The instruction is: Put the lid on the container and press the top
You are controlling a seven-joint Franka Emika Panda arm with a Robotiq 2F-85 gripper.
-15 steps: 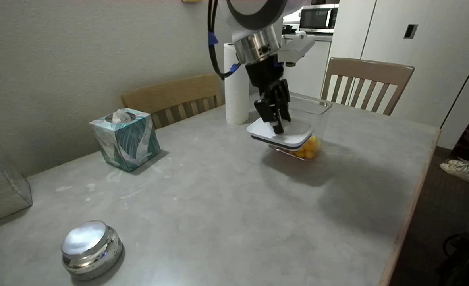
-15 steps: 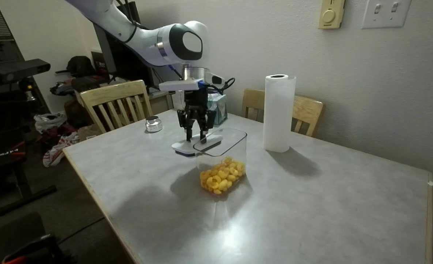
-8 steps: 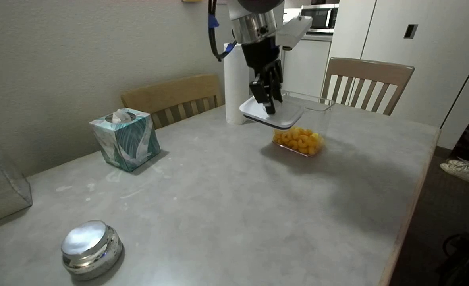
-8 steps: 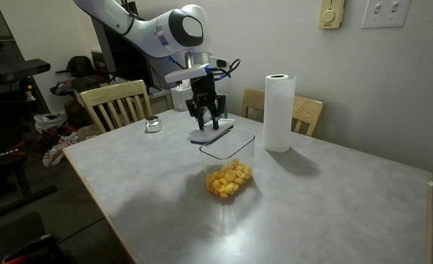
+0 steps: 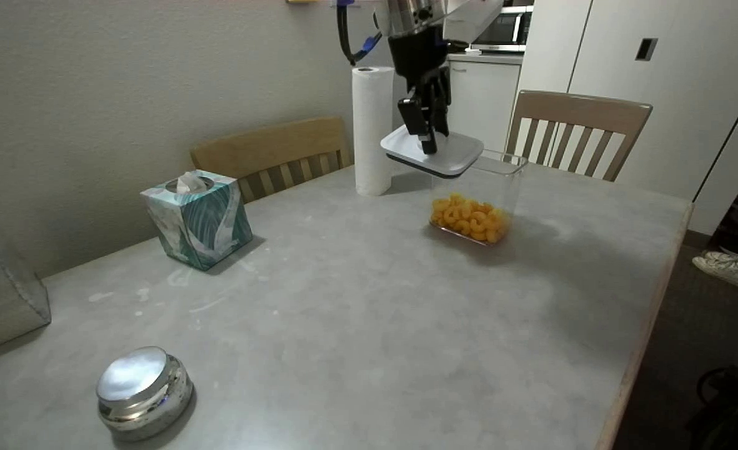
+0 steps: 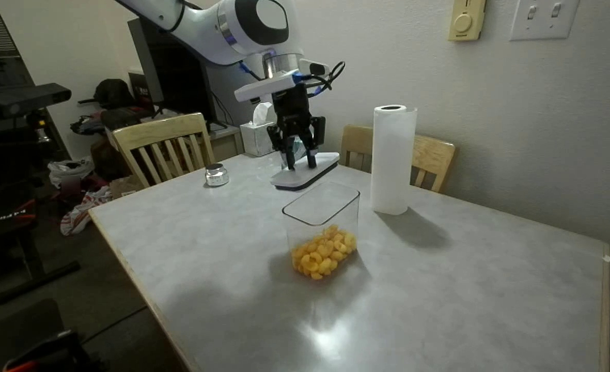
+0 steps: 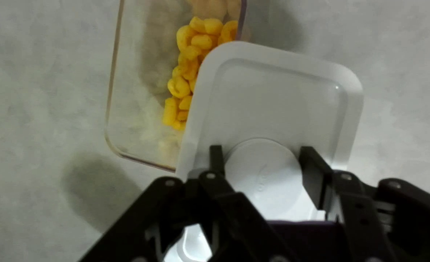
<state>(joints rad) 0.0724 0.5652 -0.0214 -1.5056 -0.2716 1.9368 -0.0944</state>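
The flat white square lid [image 5: 456,156] hangs level with or above the container's rim, tilted slightly in the exterior views. It also shows in an exterior view [image 6: 315,174] and the wrist view [image 7: 280,98]. My gripper [image 7: 262,160] is shut on the lid's round white button, the top [image 7: 264,176], one finger on each side. The clear container [image 6: 330,209] stands upright and uncovered on the table with yellow-orange snack pieces inside. In the wrist view the lid covers one side of the container [image 7: 127,109], which lies to the upper left. The lid is offset from the opening.
A paper towel roll [image 6: 393,160] stands beside the container on the wall side. A teal tissue box [image 5: 203,219], a grey tissue box [image 5: 6,294] and a shiny metal jar [image 5: 144,394] stand farther off on the table [image 5: 344,331]. Wooden chairs [image 5: 275,153] line the edges.
My gripper has risen with the lid still held, going up and rightward in an exterior view. The container shifted slightly between the oldest frames and the middle ones, then stayed about still.
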